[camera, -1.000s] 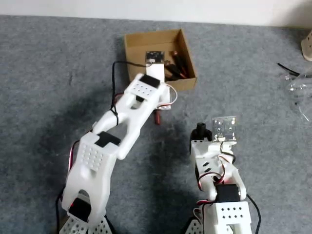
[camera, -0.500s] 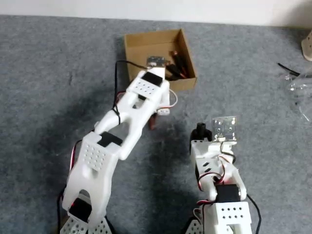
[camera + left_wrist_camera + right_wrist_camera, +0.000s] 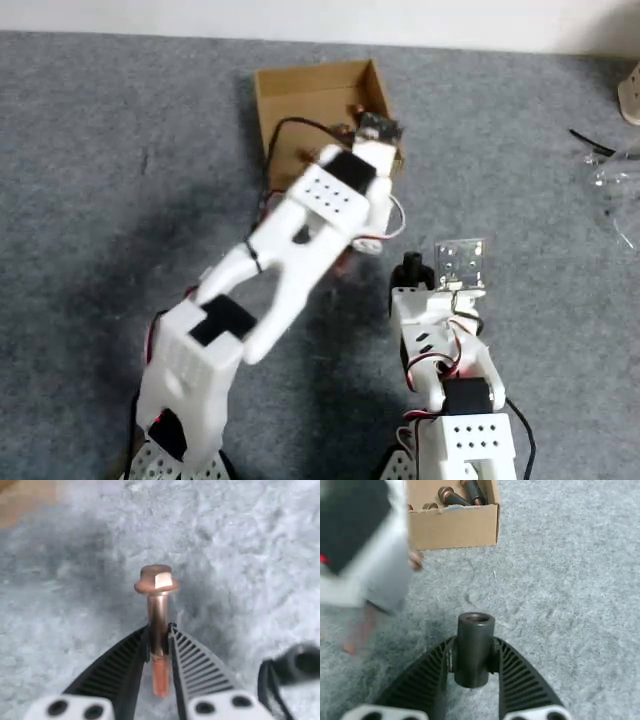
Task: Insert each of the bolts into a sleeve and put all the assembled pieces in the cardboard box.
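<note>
One loose bolt (image 3: 158, 615), one empty sleeve (image 3: 473, 645), one cardboard box (image 3: 455, 527).

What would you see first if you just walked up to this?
Probably the shiny copper bolt, pinched in the left tool with its head sticking out past the tips. Next, the black sleeve gripped in the right tool, and farther off the cardboard box with finished pieces inside.

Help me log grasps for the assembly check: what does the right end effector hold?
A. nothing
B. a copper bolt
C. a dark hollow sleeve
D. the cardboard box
C: the right wrist view shows the right end effector clamped on a dark sleeve, its open end visible.
</note>
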Robot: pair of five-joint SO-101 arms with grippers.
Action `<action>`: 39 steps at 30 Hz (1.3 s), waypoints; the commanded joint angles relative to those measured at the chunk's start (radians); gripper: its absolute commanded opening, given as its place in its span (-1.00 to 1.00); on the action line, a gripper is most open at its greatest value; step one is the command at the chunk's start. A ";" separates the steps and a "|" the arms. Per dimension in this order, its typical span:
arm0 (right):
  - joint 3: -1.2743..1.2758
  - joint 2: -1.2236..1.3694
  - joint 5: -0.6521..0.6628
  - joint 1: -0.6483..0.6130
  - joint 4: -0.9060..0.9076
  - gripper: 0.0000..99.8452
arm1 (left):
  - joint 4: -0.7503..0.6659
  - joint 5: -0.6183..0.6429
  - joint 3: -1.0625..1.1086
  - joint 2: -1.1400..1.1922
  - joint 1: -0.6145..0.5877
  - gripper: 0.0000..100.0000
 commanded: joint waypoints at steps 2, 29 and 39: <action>-0.015 -0.018 0.014 -0.010 -0.035 -0.99 | 0.064 -0.031 -0.027 -0.182 0.016 -0.99; -0.015 -0.018 0.014 -0.010 -0.035 -0.99 | 0.173 -0.212 0.390 -1.017 -0.097 -0.99; -0.015 -0.018 0.012 -0.010 -0.035 -0.99 | 0.071 -0.325 0.745 -1.394 -0.104 -0.99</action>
